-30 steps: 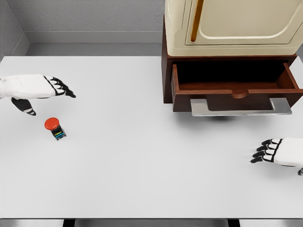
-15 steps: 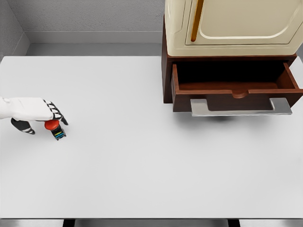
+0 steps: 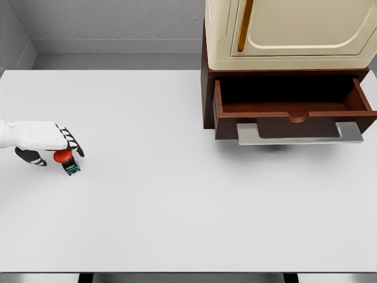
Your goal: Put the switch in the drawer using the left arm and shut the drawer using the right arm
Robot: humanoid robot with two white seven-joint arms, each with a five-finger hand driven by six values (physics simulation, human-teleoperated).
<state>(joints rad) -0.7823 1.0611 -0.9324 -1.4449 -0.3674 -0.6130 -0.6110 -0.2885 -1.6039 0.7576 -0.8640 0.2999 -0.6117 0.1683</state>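
The switch (image 3: 68, 162), with its red button cap and small dark base, sits on the white table (image 3: 177, 206) way out at about 9 o'clock from the middle of the tabletop, nowhere near where it needs to end up. The left hand (image 3: 50, 141) is right on top of it, fingers over the red cap and thumb tucked in on the other side, so I'd call it a grip closing in, though I can't tell if it's actually squeezing tight or just touching. So progress-wise, basically nothing is done: the switch is not lifted, not carried, not dropped in, and the drawer (image 3: 291, 106) at roughly 2 o'clock hangs wide open with nothing I can see inside. What's left is the whole haul across the table, the release into the drawer, then the push on the grey handle (image 3: 300, 134) by the right arm, which isn't in the shot at all. Count: one switch, one drawer, one handle, one cream cabinet (image 3: 288, 29) above it, one hand showing.
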